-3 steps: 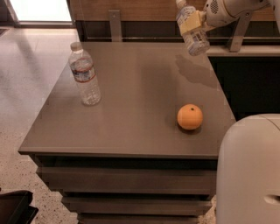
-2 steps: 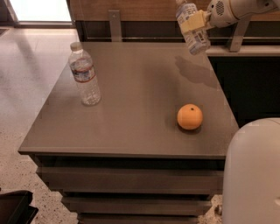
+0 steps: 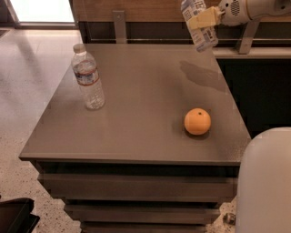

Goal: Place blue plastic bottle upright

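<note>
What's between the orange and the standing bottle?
Nothing: in the camera view, just bare tabletop lies between the orange and the standing bottle. The pincer hangs above the table's far right edge, gripping the blue plastic bottle.

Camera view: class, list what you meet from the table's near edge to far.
orange → clear bottle with blue-and-red label → blue plastic bottle, held above the far right corner by the gripper.

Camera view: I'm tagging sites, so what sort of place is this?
Probably an office or break area: a grey table, speckled floor and wood-panelled wall. The gripper holds the blue plastic bottle above the table's far right edge.
</note>
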